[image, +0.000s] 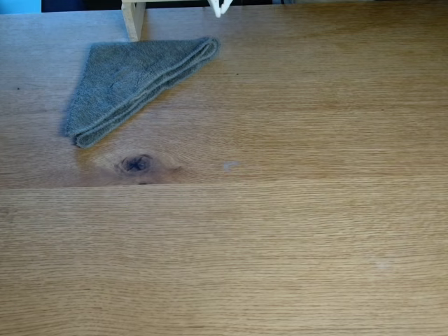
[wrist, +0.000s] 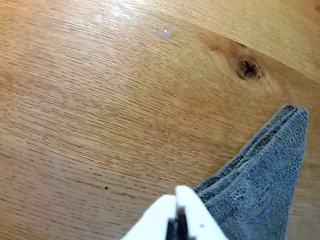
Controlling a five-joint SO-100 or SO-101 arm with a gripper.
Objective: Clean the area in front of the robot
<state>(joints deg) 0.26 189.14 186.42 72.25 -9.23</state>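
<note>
One grey folded cloth (image: 133,80) upper left on surface (image: 280,245): soft, light, limp; pinch its layered edge; hand (wrist: 178,207) closed, empty.

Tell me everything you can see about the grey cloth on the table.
The grey cloth is soft, fuzzy fabric, folded into a flat triangle with layered edges showing along one side. It lies on the oak tabletop, near the pale wooden post and above the dark knot in the fixed view. In the wrist view the white gripper, jaws closed, hovers beside it.
</note>
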